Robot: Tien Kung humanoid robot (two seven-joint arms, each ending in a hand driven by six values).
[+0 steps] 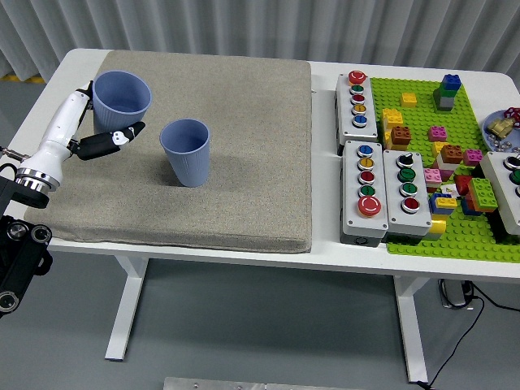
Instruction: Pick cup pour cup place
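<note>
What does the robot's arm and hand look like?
Only the left arm shows. Its hand has a white back and black fingers with a small white patch near a tip. A silver ring forms the wrist. Below it, the arm is black and chunky, with round joints and a thin cable.

You see the left hand [91, 134] gripping a blue cup [121, 100] above the grey mat [244, 146]; a second blue cup [186, 152] stands just beside it.

Two blue cups: one [121, 99] in the robot hand [91, 134], one [186, 152] just right of it. Four button boxes [358, 101] lie farther right.
</note>
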